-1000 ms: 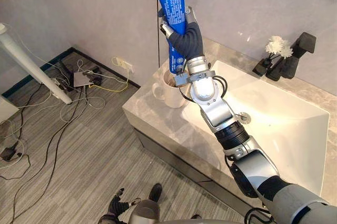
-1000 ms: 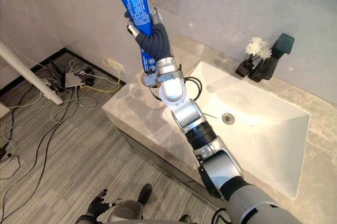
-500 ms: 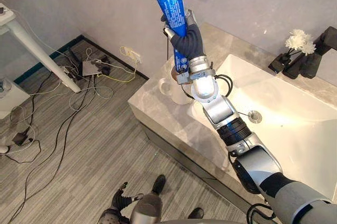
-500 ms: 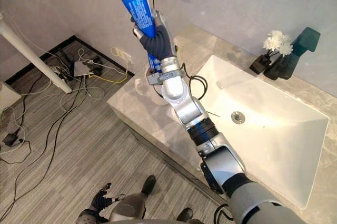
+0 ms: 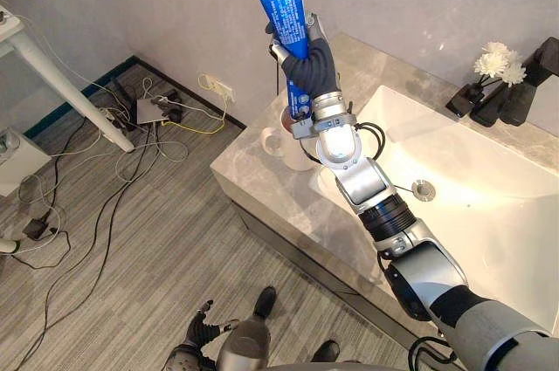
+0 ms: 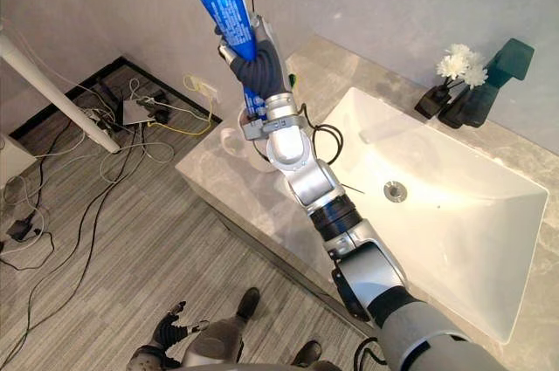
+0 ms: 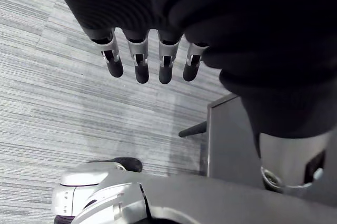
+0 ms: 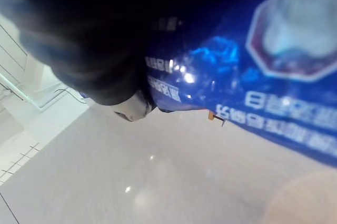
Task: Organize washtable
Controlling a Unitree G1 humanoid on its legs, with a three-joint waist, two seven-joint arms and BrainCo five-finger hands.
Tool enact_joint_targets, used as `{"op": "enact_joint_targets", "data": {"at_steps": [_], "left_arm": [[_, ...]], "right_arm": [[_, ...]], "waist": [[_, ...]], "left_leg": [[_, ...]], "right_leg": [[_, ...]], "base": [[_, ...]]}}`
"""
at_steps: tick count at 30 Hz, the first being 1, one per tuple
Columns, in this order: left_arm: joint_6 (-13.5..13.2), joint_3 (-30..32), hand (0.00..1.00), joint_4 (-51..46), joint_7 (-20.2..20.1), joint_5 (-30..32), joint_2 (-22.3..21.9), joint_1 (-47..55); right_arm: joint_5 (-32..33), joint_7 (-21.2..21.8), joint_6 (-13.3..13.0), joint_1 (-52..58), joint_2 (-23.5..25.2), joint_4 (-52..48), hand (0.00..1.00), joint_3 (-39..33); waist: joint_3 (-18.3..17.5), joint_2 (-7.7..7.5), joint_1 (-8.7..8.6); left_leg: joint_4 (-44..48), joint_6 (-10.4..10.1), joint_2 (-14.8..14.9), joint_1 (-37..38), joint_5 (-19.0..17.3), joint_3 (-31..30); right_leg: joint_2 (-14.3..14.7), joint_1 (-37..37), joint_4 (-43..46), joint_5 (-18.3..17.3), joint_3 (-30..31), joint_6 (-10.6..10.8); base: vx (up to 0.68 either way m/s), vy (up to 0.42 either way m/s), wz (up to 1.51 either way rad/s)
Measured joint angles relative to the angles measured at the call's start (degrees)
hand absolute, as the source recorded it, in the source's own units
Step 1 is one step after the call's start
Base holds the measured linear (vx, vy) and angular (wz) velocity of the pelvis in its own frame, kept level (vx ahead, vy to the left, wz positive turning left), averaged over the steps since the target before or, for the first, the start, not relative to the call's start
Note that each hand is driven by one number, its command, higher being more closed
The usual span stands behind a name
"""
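My right hand (image 5: pixel 307 61) is raised above the left end of the washtable and is shut on a big blue toothpaste tube (image 5: pixel 281 4), held upright with its flat white crimp on top. The tube (image 8: pixel 274 76) shows close up in the right wrist view. Directly below the hand a white mug (image 5: pixel 278 140) stands on the grey stone counter (image 5: pixel 253 181), mostly hidden by my wrist. My left hand (image 7: pixel 139 60) hangs low over the floor with its fingers relaxed and holds nothing.
A white rectangular basin (image 5: pixel 472 205) with a drain (image 5: pixel 423 187) fills the counter's right part. A dark faucet (image 5: pixel 533 83) and a small vase of white flowers (image 5: pixel 489 70) stand at the back. Cables and a power strip (image 5: pixel 153 111) lie on the floor at the left, by a white leg (image 5: pixel 52 83).
The right hand and tube have barely moved in the last half second. Over the full second the whole picture shifted, so the camera moved.
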Motion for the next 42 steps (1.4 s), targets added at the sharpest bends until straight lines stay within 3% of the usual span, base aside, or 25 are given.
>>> {"op": "enact_joint_targets", "data": {"at_steps": [9,20,21,42], "left_arm": [[0.01,-0.11,0.0,0.02,0.4,-0.04,0.01,0.01],[0.02,-0.1,0.0,0.03,0.41,-0.06,0.01,0.02],[0.02,-0.11,0.0,0.03,0.41,-0.06,0.01,0.02],[0.21,-0.11,0.0,0.15,0.41,-0.1,0.12,0.12]], "right_arm": [[0.19,0.11,-0.01,6.85,1.19,-1.6,1.0,1.1],[0.17,0.14,0.06,7.1,1.1,-1.6,1.0,1.95],[0.16,0.14,0.06,7.11,1.1,-1.6,0.0,1.95],[0.16,0.06,0.01,8.89,1.24,-1.61,0.0,1.92]], "waist": [[0.02,0.03,-0.03],[0.02,0.02,-0.07],[0.01,0.02,-0.07],[-0.15,-0.25,-0.51]], "left_leg": [[-0.24,0.05,-0.04,0.26,0.01,0.12],[0.01,0.06,-0.05,0.44,0.05,0.13],[-0.04,0.06,-0.05,0.44,0.05,0.14],[-0.29,0.25,-0.02,1.29,0.14,1.26]], "right_leg": [[-0.24,0.03,0.49,-0.1,0.11,0.05],[-0.26,0.04,0.54,-0.1,0.11,0.05],[-0.27,0.04,0.56,-0.1,0.11,0.05],[-0.65,0.12,1.43,-0.1,1.33,0.05]], "base": [[0.0,0.0,0.0],[0.0,0.0,0.0],[0.0,0.0,0.0],[0.0,0.0,-0.02]]}}
